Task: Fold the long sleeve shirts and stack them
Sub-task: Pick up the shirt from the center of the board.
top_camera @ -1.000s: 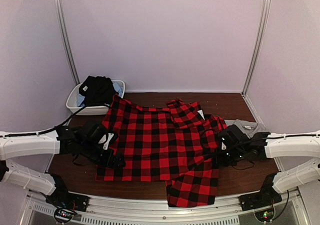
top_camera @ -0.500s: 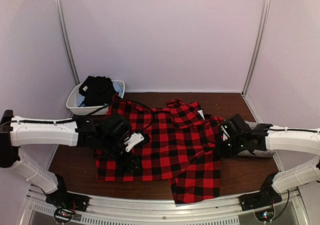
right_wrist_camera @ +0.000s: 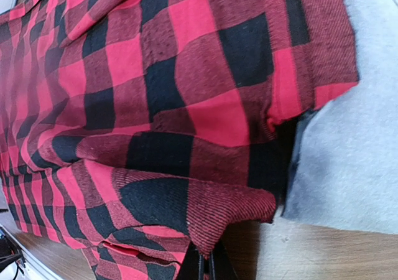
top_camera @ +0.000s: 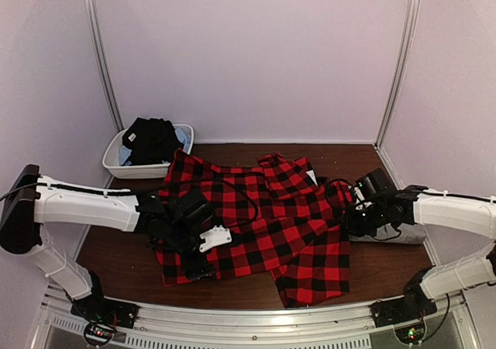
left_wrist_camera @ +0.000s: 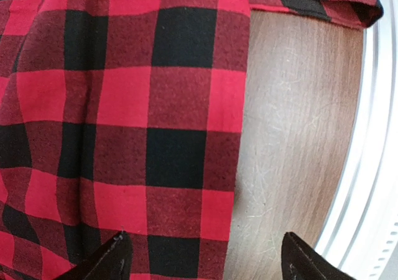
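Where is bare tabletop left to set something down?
Bare brown wooden table shows in the far strip between the red-and-black check flannel shirt and the back wall, near right beside its sleeve, and near left by the left arm. Crowded: the flannel-covered centre, the white plastic tub far left, the plain grey shirt at right.

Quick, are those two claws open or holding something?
Left gripper: jaws open, holding nothing.
Right gripper: jaws shut on the red-and-black flannel shirt.
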Robot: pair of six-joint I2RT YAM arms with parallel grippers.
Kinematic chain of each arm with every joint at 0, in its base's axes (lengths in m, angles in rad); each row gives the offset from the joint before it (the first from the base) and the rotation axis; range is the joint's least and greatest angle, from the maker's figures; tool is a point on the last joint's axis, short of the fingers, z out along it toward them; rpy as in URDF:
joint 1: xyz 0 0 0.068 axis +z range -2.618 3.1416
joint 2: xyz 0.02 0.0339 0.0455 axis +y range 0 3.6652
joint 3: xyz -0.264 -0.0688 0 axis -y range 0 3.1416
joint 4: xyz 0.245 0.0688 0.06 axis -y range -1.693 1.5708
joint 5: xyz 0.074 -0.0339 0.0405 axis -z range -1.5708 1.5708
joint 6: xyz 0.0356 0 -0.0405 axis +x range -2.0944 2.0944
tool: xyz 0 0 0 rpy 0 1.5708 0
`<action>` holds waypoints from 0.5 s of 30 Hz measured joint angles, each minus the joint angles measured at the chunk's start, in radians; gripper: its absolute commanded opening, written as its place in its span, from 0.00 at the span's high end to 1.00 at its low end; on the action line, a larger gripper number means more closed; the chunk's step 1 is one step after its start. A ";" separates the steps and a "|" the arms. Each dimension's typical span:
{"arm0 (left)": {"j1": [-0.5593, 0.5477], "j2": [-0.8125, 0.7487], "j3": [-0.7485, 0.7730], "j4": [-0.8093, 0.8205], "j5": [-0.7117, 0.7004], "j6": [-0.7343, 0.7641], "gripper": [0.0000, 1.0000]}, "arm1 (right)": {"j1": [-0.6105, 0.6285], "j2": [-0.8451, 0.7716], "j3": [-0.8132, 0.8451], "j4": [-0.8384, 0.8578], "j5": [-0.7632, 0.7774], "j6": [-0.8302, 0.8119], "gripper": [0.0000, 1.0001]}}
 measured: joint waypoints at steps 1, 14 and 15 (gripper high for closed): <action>-0.006 0.009 0.000 0.000 -0.006 0.007 0.21 | -0.013 0.000 0.000 0.000 -0.003 -0.005 1.00; -0.072 0.125 0.011 -0.001 -0.035 0.029 0.42 | -0.193 0.005 0.000 0.001 -0.073 -0.089 1.00; -0.076 0.140 0.013 -0.001 -0.036 0.028 0.43 | -0.196 0.005 0.000 0.002 -0.079 -0.091 1.00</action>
